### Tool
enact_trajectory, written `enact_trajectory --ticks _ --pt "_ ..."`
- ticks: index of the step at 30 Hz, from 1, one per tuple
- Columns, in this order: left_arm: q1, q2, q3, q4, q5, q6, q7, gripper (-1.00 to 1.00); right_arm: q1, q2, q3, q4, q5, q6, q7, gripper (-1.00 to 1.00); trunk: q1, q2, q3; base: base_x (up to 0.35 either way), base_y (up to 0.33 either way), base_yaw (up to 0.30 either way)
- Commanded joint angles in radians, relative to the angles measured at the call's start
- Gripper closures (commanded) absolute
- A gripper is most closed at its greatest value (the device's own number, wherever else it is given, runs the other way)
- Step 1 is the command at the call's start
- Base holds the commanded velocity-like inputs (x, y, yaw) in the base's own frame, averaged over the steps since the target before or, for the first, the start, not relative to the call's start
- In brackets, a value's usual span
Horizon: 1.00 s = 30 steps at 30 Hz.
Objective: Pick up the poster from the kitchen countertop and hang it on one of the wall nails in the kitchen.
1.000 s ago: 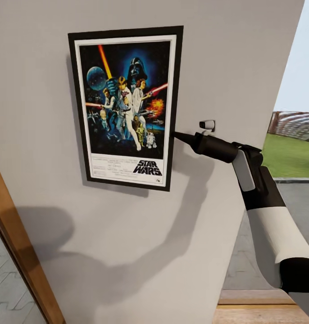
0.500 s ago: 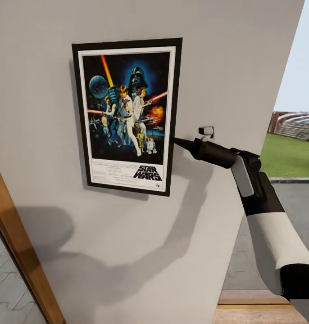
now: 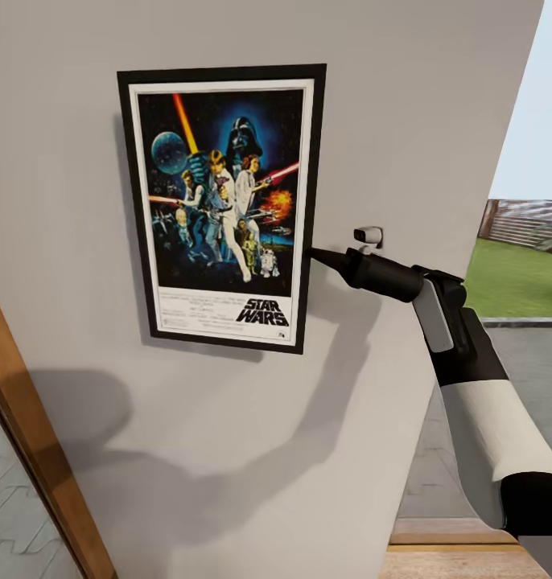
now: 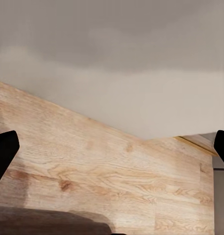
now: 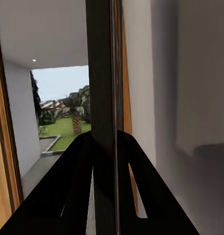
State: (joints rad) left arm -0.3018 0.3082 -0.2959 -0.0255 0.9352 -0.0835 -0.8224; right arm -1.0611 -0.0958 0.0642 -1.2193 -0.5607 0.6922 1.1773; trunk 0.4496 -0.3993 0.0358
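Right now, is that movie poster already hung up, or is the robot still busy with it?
Nearly there. The poster is off the counter and held up against the grey wall. The right gripper is pinching the frame's right edge; the right wrist view shows its fingers closed on that edge. No nail is visible, so I can't tell whether it has caught. Left to do: let go and see if it stays.

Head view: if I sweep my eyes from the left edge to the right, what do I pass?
Wooden door frame → poster on the grey wall → right gripper pinching the poster's edge → black-and-white arm → lawn outside.
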Motion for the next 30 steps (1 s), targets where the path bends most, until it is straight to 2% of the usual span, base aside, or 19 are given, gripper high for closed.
enact_trajectory --ticks 1,30 --pt "0.0 0.0 -0.008 0.001 0.004 -0.009 -0.001 -1.0 0.0 -0.001 0.002 0.0 -0.009 0.009 0.0 1.0 0.0 -0.001 0.0 0.0 0.0 0.0" --pt "0.0 0.0 -0.008 0.001 0.004 -0.009 -0.002 -1.0 0.025 -0.001 0.002 -0.005 -0.007 -0.006 0.002 1.0 0.0 -0.001 0.0 0.0 0.0 0.0"
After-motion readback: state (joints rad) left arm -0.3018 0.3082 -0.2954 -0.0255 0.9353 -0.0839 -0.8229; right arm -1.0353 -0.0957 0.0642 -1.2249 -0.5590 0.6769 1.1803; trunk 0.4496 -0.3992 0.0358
